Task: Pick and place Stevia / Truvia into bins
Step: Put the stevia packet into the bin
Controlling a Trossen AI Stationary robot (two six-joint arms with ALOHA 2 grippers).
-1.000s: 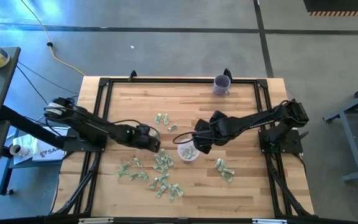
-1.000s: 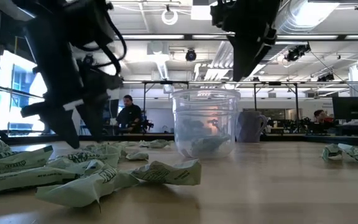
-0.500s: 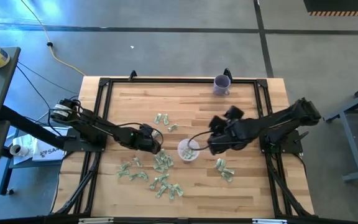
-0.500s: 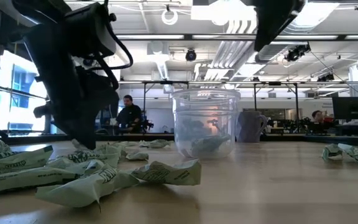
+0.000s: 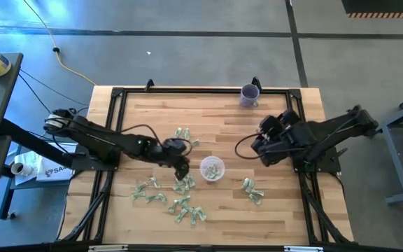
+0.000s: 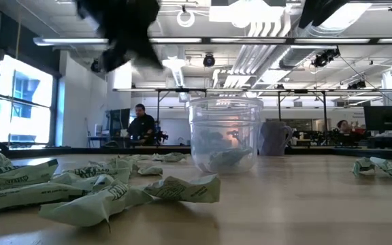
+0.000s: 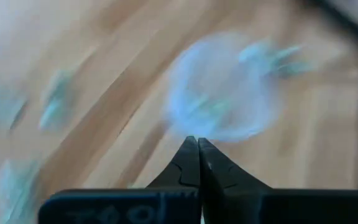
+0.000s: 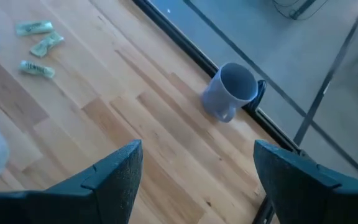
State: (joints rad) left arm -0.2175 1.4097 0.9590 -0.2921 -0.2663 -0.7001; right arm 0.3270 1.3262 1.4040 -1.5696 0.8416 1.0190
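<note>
Left gripper point(image 5: 182, 170), tips together, apparently empty, beside clear cup point(image 5: 212, 169).

The clear cup point(image 5: 212, 169) stands mid-table point(image 5: 313, 203); 1 gripper point(image 5: 182, 170) hangs beside it over the sachets point(image 5: 173, 196), the other point(image 5: 257, 148) apart.
</note>
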